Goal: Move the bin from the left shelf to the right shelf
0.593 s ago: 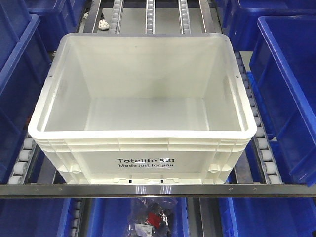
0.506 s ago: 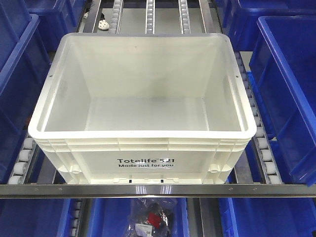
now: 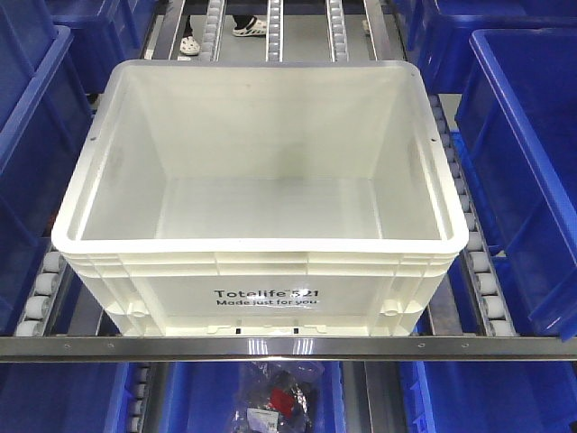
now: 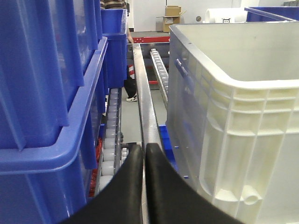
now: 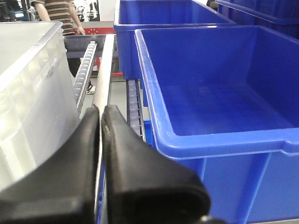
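Left gripper (image 4: 144, 149) has its two black fingers pressed flat together, nothing between them. It's out in front of the shelf, pointing level toward the gap on the left side of the white bin (image 4: 233, 121), with the left blue bin (image 4: 51, 93) crowding it on the other side.

Right gripper (image 5: 100, 111) is the same deal: fingers squeezed together, holding nothing. It's out in front of the shelf, pointing level toward the gap on the white bin's right side, and the right blue bin (image 5: 210, 93) is just beside it.

Neither gripper looks to be touching the white bin, as far as I can tell from the wrist views.

From the front, the white bin is upright in the middle lane on the rollers (image 3: 484, 284). Its near wall, the one with the "Totelife 521" print, is up against the metal bar (image 3: 288, 346). Blue bins sit on both sides.

On the level below there's a bag (image 3: 279, 401) of dark stuff lying in another blue bin. Way at the far end, a person (image 5: 53, 16) in a striped shirt is standing behind the shelf.
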You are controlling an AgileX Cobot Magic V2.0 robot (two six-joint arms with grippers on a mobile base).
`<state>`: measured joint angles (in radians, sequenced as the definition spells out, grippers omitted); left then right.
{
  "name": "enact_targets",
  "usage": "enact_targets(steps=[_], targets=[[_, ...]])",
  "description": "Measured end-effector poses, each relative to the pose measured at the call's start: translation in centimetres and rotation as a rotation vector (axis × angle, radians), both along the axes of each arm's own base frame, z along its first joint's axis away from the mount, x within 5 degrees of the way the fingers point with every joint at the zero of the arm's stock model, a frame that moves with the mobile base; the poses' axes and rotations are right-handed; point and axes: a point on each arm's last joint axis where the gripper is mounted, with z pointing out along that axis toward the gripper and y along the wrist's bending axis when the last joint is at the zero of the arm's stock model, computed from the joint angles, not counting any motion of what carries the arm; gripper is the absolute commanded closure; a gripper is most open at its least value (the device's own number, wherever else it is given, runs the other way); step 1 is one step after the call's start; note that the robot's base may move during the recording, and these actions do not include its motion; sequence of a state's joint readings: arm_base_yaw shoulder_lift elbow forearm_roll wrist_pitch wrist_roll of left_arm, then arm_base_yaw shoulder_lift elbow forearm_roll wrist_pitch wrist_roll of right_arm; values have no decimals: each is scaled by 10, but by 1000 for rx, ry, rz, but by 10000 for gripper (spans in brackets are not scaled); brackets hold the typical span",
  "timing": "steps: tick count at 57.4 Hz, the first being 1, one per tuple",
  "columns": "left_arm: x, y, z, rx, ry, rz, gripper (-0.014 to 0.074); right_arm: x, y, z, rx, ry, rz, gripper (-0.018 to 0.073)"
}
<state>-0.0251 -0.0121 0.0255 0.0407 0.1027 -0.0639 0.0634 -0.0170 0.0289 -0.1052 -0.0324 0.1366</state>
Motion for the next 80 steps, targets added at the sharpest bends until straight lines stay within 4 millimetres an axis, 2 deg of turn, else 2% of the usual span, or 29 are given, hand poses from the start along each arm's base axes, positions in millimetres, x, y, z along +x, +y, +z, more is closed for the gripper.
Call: enact_targets(steps=[24, 32, 38, 42, 47, 54, 58, 64, 73, 80], targets=[[0, 0, 8, 23, -85, -3, 603, 0, 0, 2, 1, -17, 2, 567], [-1, -1, 17, 18, -192, -8, 603, -2, 1, 11, 12, -125, 14, 567], [-3, -1, 27, -60, -286, -17, 603, -4, 2, 19, 18, -202, 23, 567], [-5, -1, 38, -95, -274, -18, 603, -5, 1, 25, 24, -197, 20, 567], [-10, 0, 66, -102, -248, -13, 603, -7, 0, 50, 49, -174, 15, 567], [-4, 0, 100, -67, -110, 0, 603, -2, -1, 79, 60, -50, -2, 567], [1, 0, 109, -58, -26, 5, 603, 4, -1, 88, 57, 16, -11, 567], [6, 0, 115, -57, 45, 8, 603, 10, -1, 91, 50, 70, -17, 567], [7, 0, 115, -58, 61, 9, 601, 12, -1, 89, 61, 100, -18, 565], [7, 0, 112, -79, 94, 12, 570, 12, -1, 87, 75, 121, -20, 529]])
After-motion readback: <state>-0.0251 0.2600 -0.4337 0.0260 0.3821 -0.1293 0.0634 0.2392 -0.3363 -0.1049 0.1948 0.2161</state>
